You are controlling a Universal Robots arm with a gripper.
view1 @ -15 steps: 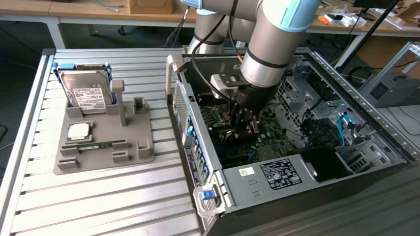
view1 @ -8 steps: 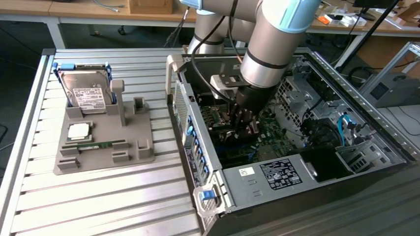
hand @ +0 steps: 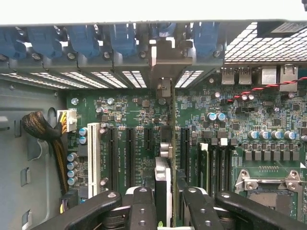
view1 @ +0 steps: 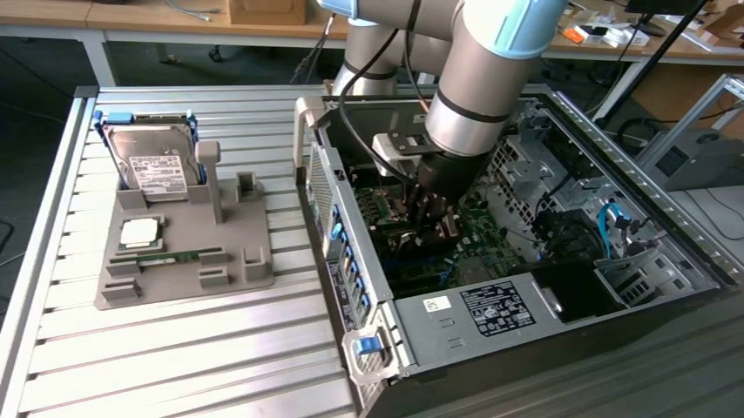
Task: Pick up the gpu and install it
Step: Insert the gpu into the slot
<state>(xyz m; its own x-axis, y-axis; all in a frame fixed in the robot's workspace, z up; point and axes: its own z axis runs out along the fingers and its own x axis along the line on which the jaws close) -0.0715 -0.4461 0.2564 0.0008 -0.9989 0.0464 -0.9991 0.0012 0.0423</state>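
Observation:
The gpu point(hand: 163, 178) stands on edge over the green motherboard point(hand: 129, 110), seen along its thin top edge. Its silver bracket end point(hand: 167, 60) reaches the case's rear slot openings, under the blue latches point(hand: 86, 40). The card lies in line with the long black expansion slots point(hand: 184, 148); whether it sits in one I cannot tell. My gripper point(hand: 165, 211) is shut on the gpu, with a black finger point(hand: 144, 206) on either side of it. In the exterior view the gripper point(view1: 430, 222) reaches down inside the open computer case point(view1: 348, 261).
A grey fixture point(view1: 186, 261) on the slatted table at the exterior view's left holds a hard drive point(view1: 157, 165), a CPU point(view1: 139, 231) and a RAM stick point(view1: 169, 258). Inside the case are a braided cable bundle point(hand: 43, 129), a CPU socket point(hand: 268, 187) and drive cages point(view1: 546, 165).

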